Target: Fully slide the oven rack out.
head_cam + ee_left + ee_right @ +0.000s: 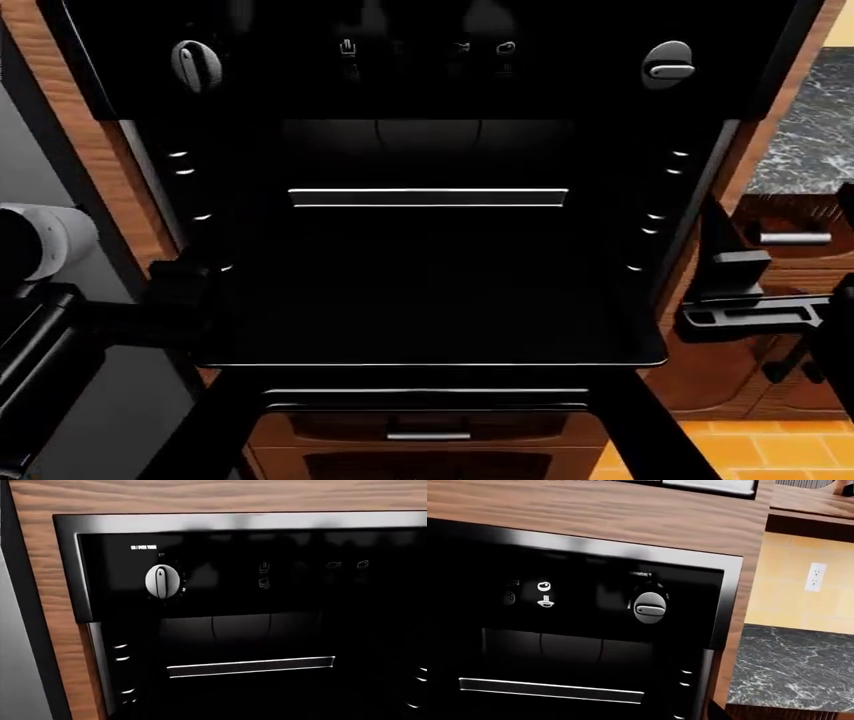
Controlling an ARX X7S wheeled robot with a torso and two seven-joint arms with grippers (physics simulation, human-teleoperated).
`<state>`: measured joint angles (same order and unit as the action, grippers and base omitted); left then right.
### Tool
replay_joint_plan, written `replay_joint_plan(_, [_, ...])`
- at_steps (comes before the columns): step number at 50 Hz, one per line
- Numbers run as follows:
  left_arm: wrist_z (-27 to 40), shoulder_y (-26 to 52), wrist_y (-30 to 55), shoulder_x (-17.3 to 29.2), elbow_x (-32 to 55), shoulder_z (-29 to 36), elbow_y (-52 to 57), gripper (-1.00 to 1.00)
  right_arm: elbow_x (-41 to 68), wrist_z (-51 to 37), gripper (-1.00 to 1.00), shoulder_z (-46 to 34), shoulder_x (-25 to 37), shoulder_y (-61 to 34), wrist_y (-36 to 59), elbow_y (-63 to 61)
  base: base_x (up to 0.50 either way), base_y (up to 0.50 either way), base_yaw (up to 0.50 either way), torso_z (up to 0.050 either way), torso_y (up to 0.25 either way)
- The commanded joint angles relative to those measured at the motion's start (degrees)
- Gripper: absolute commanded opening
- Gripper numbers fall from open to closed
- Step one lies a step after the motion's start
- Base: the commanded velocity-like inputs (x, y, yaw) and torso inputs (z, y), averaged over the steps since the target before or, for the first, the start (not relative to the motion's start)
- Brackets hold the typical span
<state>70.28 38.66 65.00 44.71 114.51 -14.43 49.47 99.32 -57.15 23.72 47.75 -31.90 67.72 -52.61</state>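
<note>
The oven rack (427, 300) is a wide flat black shelf that reaches forward out of the open oven cavity. Its thin bright front edge (427, 364) lies near me, and its pale silvery rear bars (427, 197) show deep inside. The bars also show in the left wrist view (250, 666) and the right wrist view (550, 690). My left gripper (180, 285) is a dark shape at the rack's left side; its jaws are lost against the black. My right gripper (731, 295) hangs outside the oven's right wall, its fingers apart and empty. Neither wrist view shows its own fingers.
Two white control knobs (196, 62) (667, 62) sit on the black panel above the cavity. Small side pegs (180, 170) line the oven walls. A drawer handle (427, 435) lies below. A dark marble counter (801, 110) stands at the right, with a wall outlet (814, 577) above it.
</note>
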Motion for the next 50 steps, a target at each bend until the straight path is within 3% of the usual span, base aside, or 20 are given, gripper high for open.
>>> replay_joint_plan(1, [1.3, 2.0, -1.1, 1.0, 1.3, 2.1, -0.6, 1.00, 1.0, -0.9, 1.00, -1.1, 0.6, -0.8, -0.6, 0.4, 0.26, 0.00, 0.00, 0.000, 0.000])
replay_joint_plan(15, [1.9, 3.2, -2.4, 2.0, 3.0, 3.8, -1.7, 1.00, 3.6, -3.1, 1.00, -2.5, 2.4, -1.8, -1.7, 0.7, 0.18, 0.00, 0.00, 0.000, 0.001])
replay_joint_plan(24, [6.6, 13.8, -6.6, 6.9, 15.0, 14.6, -8.6, 1.00, 21.8, -12.4, 1.00, -15.8, 11.2, -15.0, -9.3, 9.4, 0.00, 0.00, 0.00, 0.000, 0.000])
replay_joint_plan(32, [9.6, 21.0, -9.5, 8.8, 23.2, 21.7, -14.0, 1.00, 30.3, -16.9, 1.00, -27.1, 14.6, -29.4, -10.2, 13.5, 0.00, 0.00, 0.00, 0.000, 0.000])
replay_joint_plan(41, [10.5, 24.1, -9.9, 9.6, 24.1, 23.9, -15.2, 1.00, 31.8, -18.0, 1.00, -30.8, 14.8, -34.4, -9.4, 14.6, 0.00, 0.00, 0.00, 0.000, -0.116])
replay_joint_plan(50, [10.2, 24.7, -10.5, 9.4, 23.7, 24.2, -14.2, 1.00, 30.5, -17.0, 1.00, -30.3, 14.4, -32.7, -9.4, 14.1, 0.00, 0.00, 0.00, 0.000, -0.250])
